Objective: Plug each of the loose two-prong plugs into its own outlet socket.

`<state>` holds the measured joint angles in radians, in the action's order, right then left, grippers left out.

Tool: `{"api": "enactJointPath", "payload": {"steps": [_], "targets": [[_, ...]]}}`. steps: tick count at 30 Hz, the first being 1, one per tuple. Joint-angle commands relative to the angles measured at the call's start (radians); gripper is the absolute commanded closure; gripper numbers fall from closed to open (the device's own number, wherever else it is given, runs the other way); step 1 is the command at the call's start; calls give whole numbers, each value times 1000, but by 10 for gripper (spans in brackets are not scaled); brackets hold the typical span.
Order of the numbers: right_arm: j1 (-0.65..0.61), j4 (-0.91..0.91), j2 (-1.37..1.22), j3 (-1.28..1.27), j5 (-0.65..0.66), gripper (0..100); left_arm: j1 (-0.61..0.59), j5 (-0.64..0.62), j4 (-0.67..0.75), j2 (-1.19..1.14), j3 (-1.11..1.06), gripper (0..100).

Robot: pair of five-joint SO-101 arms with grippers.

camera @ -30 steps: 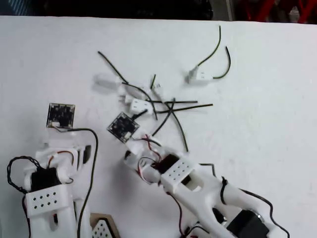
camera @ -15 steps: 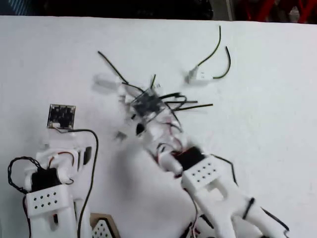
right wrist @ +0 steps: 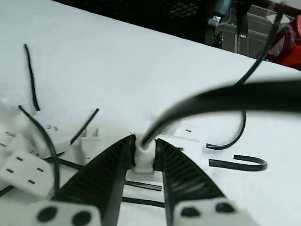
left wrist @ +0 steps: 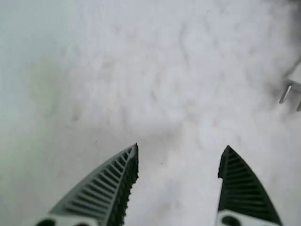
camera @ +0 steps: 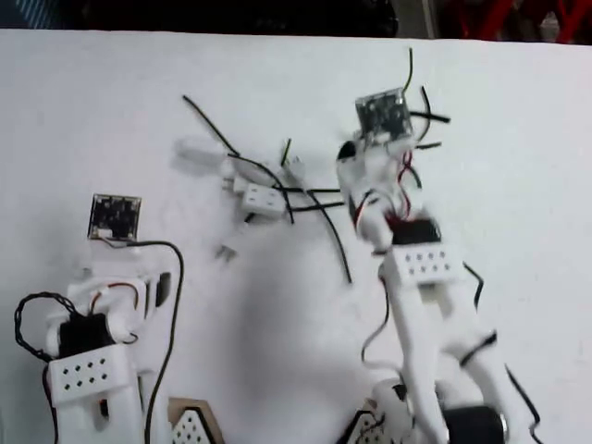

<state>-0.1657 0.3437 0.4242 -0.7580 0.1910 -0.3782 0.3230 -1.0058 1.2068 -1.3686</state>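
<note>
My right gripper (right wrist: 144, 141) is shut on a small white plug (right wrist: 143, 157) whose black wire (right wrist: 221, 96) arcs up past the camera. Just beyond it lies a white socket (right wrist: 187, 133) with curved black wires. In the high view the right gripper (camera: 366, 155) is at the far right of the pile, over that socket. A white outlet block (camera: 264, 200) lies in the tangle of wires at the centre, also seen as the slotted block (right wrist: 24, 170). A loose plug (camera: 225, 252) lies alone nearer the arms. My left gripper (left wrist: 178, 155) hangs open over bare table, with plug prongs (left wrist: 290, 89) off to one side.
Loose black wires (camera: 314, 208) cross the table between the outlet block and the right arm. Another pronged plug (right wrist: 88, 136) lies beside the right gripper. The left arm (camera: 88, 342) sits at the near left. The table's far edge (camera: 277, 33) borders a dark background.
The right arm has swung from the table's centre out to the far right socket, carrying the plug. A small plug stays behind near the centre. The left arm has not moved.
</note>
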Motion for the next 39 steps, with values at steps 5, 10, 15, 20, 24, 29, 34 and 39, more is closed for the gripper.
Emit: {"api": "enactJointPath", "payload": {"steps": [5,10,15,20,24,29,34,39], "targets": [[88,-35,-360,269,3,978,-8,-9,25,24,3,725],[85,-31,-581,411,6,977,-8,-9,25,24,3,725],[82,84,-696,542,6,977,-5,-9,29,24,-6,725],[81,294,-661,640,0,918,-4,-9,29,24,-8,725],[71,458,-573,680,-2,811,-4,-9,31,24,-8,725],[36,572,-461,686,-2,801,-4,-9,31,24,-8,725],[-47,687,-381,681,-5,801,-5,-9,31,24,-8,725],[-168,750,-364,677,-94,801,-7,-9,31,24,-8,724]]}}
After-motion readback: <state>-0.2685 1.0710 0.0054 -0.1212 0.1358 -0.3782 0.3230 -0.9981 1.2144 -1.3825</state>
